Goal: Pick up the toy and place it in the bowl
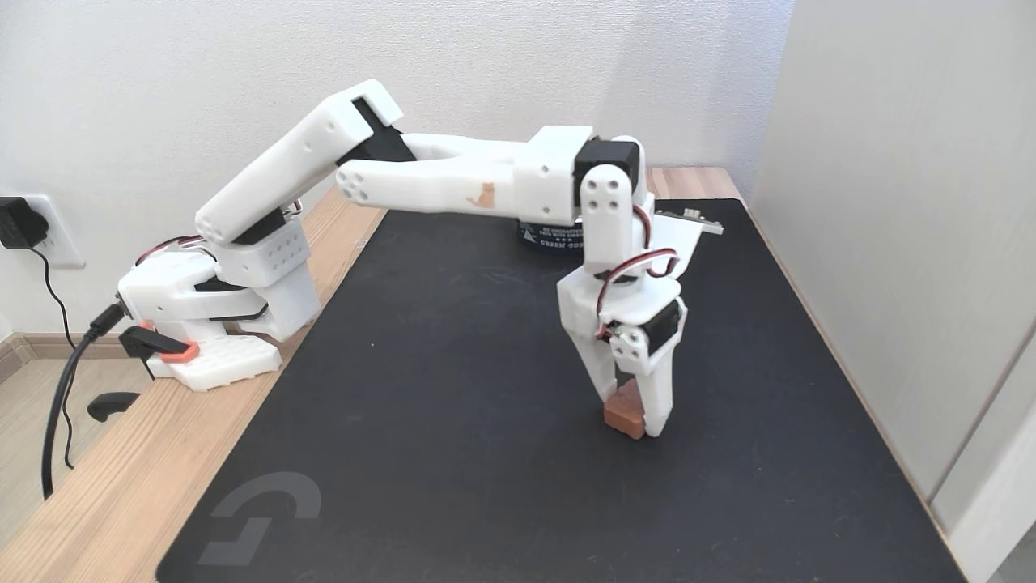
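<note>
Gripper is pointed down, clenched on the toy, which is seated on the black mat right of centre. Bowl is seen far behind the arm; "GREEN" is legible. Mat is laid on a wooden counter, white walls around.

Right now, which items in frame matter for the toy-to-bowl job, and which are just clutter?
Job:
- toy, reddish-brown, on the mat between the fingers of the gripper
- bowl, dark navy with white print, mostly hidden behind the arm

Lying about:
- black desk mat
- wooden table
- wall plug and black cable
</note>
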Tool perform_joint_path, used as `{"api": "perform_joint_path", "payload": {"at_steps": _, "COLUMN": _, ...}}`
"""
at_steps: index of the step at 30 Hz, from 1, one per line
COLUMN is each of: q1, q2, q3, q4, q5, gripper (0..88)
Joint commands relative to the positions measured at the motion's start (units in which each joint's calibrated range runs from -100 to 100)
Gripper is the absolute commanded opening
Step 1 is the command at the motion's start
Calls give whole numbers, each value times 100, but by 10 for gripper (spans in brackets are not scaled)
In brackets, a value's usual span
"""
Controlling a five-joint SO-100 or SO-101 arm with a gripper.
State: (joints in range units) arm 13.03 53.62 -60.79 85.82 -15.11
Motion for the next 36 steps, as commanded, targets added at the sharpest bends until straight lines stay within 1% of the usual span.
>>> {"api": "perform_joint_path", "payload": {"at_steps": 1, "q1": -353, "q2": -614, "q3": -225, "q4": -165, "q5": 55, "gripper": 35}}
{"api": "perform_joint_path", "payload": {"at_steps": 5, "q1": -654, "q2": -1431, "q3": -216, "q4": -461, "q5": 55, "gripper": 35}}
{"api": "perform_joint_path", "payload": {"at_steps": 9, "q1": -1173, "q2": -2373, "q3": -207, "q4": -588, "q5": 50, "gripper": 35}}
{"api": "perform_joint_path", "payload": {"at_steps": 11, "q1": -1583, "q2": -2765, "q3": 54, "q4": -1046, "q5": -3, "gripper": 35}}
{"api": "perform_joint_path", "payload": {"at_steps": 14, "q1": -1859, "q2": -3090, "q3": 658, "q4": -1588, "q5": -24, "gripper": 35}}
{"api": "perform_joint_path", "payload": {"at_steps": 16, "q1": -2051, "q2": -3424, "q3": 1514, "q4": -1969, "q5": -211, "gripper": 35}}
{"api": "perform_joint_path", "payload": {"at_steps": 19, "q1": -2386, "q2": -3882, "q3": 2524, "q4": -2324, "q5": -237, "gripper": 35}}
{"api": "perform_joint_path", "payload": {"at_steps": 20, "q1": -2679, "q2": -4291, "q3": 3362, "q4": -2722, "q5": -243, "gripper": 35}}
{"api": "perform_joint_path", "payload": {"at_steps": 24, "q1": -3473, "q2": -5450, "q3": 5435, "q4": -3865, "q5": -248, "gripper": 35}}
{"api": "perform_joint_path", "payload": {"at_steps": 25, "q1": -3925, "q2": -6242, "q3": 6553, "q4": -4492, "q5": -253, "gripper": 35}}
{"api": "perform_joint_path", "payload": {"at_steps": 27, "q1": -4418, "q2": -7125, "q3": 7733, "q4": -5178, "q5": -311, "gripper": 35}}
{"api": "perform_joint_path", "payload": {"at_steps": 28, "q1": -4561, "q2": -7559, "q3": 8346, "q4": -5491, "q5": -431, "gripper": 35}}
{"api": "perform_joint_path", "payload": {"at_steps": 29, "q1": -4628, "q2": -8284, "q3": 9518, "q4": -6075, "q5": -707, "gripper": 35}}
{"api": "perform_joint_path", "payload": {"at_steps": 31, "q1": -4636, "q2": -8859, "q3": 10563, "q4": -6583, "q5": -869, "gripper": 35}}
{"api": "perform_joint_path", "payload": {"at_steps": 34, "q1": -4611, "q2": -9626, "q3": 11798, "q4": -7041, "q5": -879, "gripper": 35}}
{"api": "perform_joint_path", "payload": {"at_steps": 36, "q1": -4527, "q2": -9743, "q3": 12023, "q4": -7032, "q5": -879, "gripper": 35}}
